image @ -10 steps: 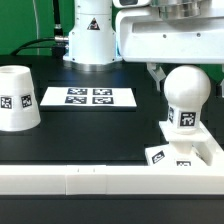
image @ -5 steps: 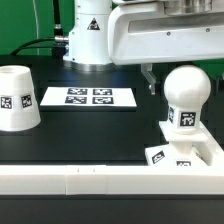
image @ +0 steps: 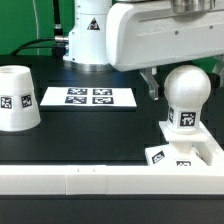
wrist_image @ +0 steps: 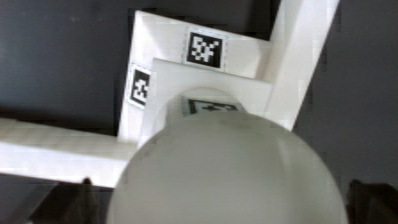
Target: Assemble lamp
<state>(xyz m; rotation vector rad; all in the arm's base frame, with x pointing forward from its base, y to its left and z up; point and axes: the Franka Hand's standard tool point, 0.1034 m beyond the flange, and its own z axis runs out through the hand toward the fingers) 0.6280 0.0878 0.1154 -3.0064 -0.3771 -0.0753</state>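
The bulb (image: 187,95) stands upright on the flat square base (image: 172,153), which lies in the corner of the rail at the exterior view's right. My gripper (image: 183,72) is open, with one finger (image: 150,84) beside the bulb's round head; the other finger is hidden. In the wrist view the bulb head (wrist_image: 222,170) fills the space between my dark fingertips (wrist_image: 64,196), and the base (wrist_image: 169,65) shows beyond it. I cannot tell if the fingers touch the bulb. The shade (image: 18,97) stands apart at the exterior view's left.
The marker board (image: 88,97) lies on the black table behind the middle. The long white rail (image: 90,181) runs along the front and turns up at the right (image: 212,150). The arm's white base (image: 88,35) stands at the back.
My gripper has shifted toward the exterior view's left. The bulb, base and shade have not moved.
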